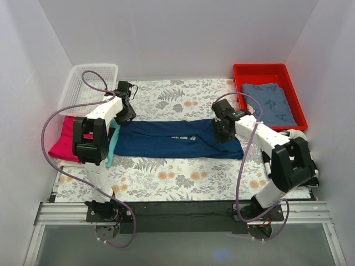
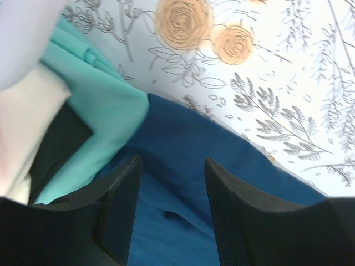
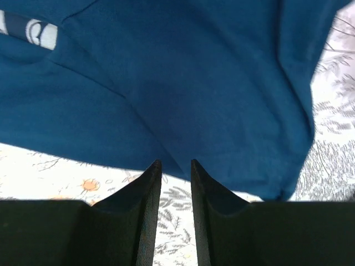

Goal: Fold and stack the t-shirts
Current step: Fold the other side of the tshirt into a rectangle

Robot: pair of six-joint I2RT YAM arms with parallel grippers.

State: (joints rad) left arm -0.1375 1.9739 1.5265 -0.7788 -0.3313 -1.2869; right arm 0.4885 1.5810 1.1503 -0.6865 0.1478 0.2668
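The navy t-shirt lies folded into a long strip across the middle of the table, a bit of its pale print showing. My left gripper is over its left end, jaws part open, navy cloth below and between the fingers. My right gripper is at the shirt's right end; its jaws stand a narrow gap apart, tips at the navy edge, with tablecloth showing between them. A teal shirt and a red-pink shirt lie at the left. Cream cloth shows beside the teal.
A white mesh basket stands at the back left. A red bin at the back right holds a folded grey-blue shirt. The floral tablecloth covers the table. White walls enclose three sides.
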